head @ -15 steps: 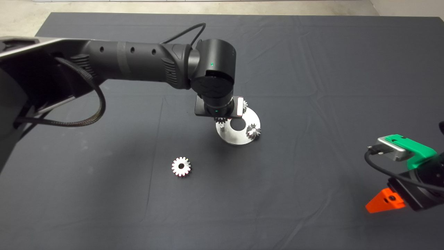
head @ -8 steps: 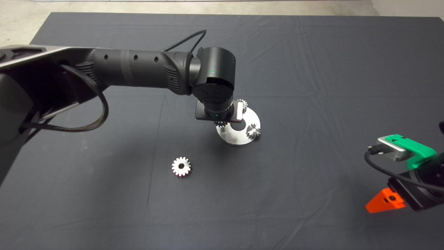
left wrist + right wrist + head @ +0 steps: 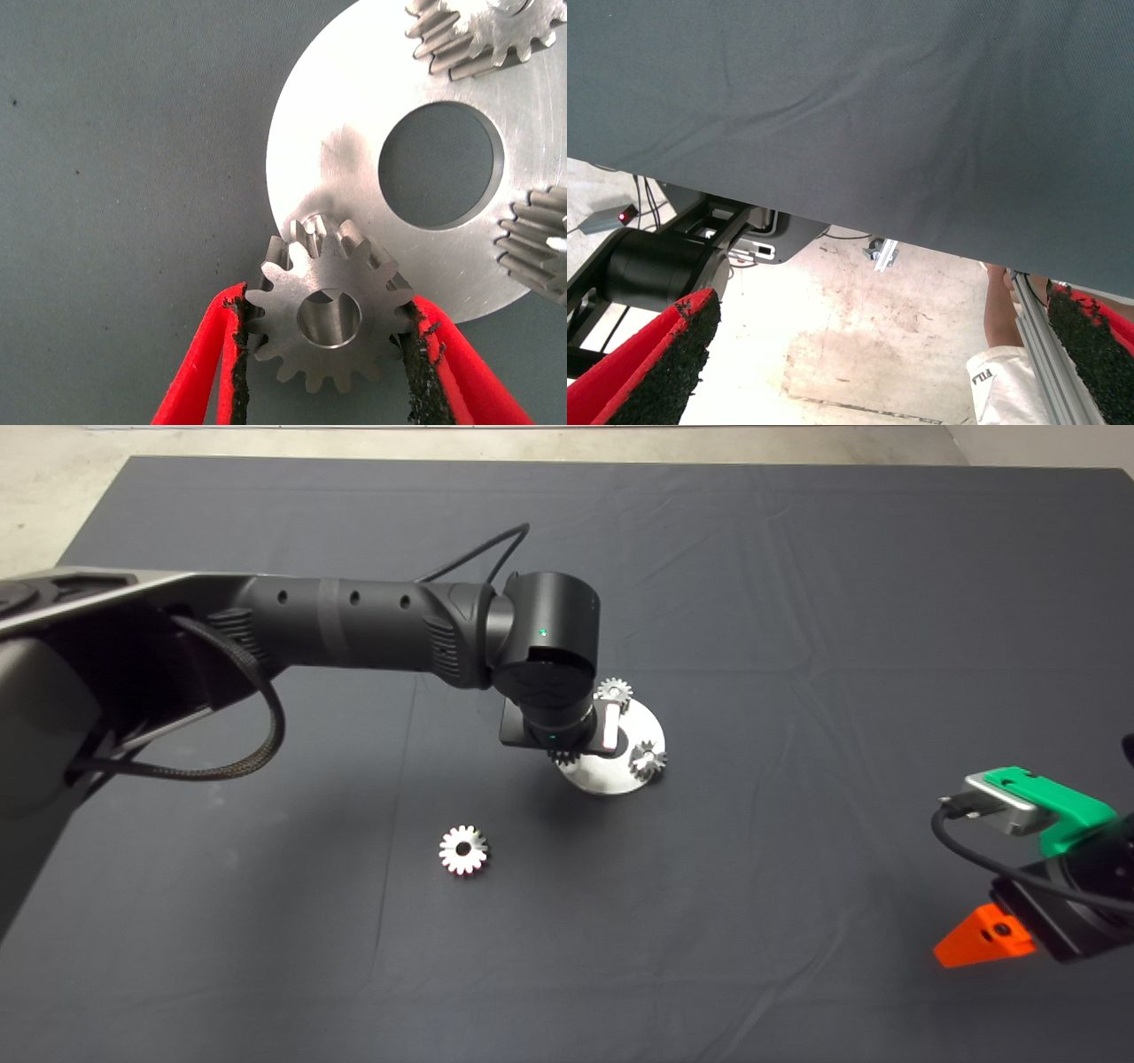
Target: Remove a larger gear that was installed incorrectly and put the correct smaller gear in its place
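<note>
My left gripper (image 3: 328,312) is shut on the smaller gear (image 3: 326,317), held flat by its teeth between both pads. It hangs over the near left edge of the round silver plate (image 3: 341,168); I cannot tell whether it touches the plate. In the head view the wrist hides most of this gear (image 3: 564,758) and the plate (image 3: 616,782). Two more small gears (image 3: 613,689) (image 3: 648,760) stand on the plate. The larger gear (image 3: 463,849) lies flat on the mat, near and left of the plate. My right gripper (image 3: 979,943) waits at the lower right edge.
The plate has a big round hole (image 3: 440,165) in its middle. The left arm (image 3: 354,633) reaches across the mat from the left. The right wrist view shows open empty fingers (image 3: 664,359), the mat's edge, the floor and a person's leg (image 3: 999,350).
The left wrist has moved a little toward the mat's near side with the gear, over the plate's near left edge. The far small gear now shows fully. The right arm has not moved.
</note>
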Controlling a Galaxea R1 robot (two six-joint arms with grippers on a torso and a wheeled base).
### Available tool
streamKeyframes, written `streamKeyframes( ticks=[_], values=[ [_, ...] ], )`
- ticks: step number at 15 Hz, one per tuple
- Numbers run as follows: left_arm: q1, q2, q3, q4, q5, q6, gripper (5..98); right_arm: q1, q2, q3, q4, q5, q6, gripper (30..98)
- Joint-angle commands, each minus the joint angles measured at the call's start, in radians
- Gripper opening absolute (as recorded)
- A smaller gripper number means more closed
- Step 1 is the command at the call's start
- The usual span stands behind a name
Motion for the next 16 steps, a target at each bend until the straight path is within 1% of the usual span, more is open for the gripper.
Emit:
streamKeyframes(
  ticks=[1,3,13,14,16],
  values=[
    [-0.009,0.002,0.003,0.035,0.064,0.009,35.2,0.023,-0.007,0.005,0.039,-0.103,-0.001,97.8],
    [-0.009,0.006,0.002,0.044,0.064,0.009,35.2,0.023,-0.007,0.007,0.04,-0.103,0.0,97.8],
    [-0.008,0.012,-0.04,0.044,0.064,0.011,35.0,0.023,-0.008,0.007,0.04,-0.103,0.0,97.8],
    [-0.008,0.017,-0.058,0.044,0.064,0.011,35.0,0.023,-0.008,0.007,0.04,-0.103,0.0,97.8],
    [-0.008,0.032,-0.063,0.044,0.065,0.011,35.0,0.023,-0.008,0.007,0.04,-0.103,0.0,97.8]
  ],
)
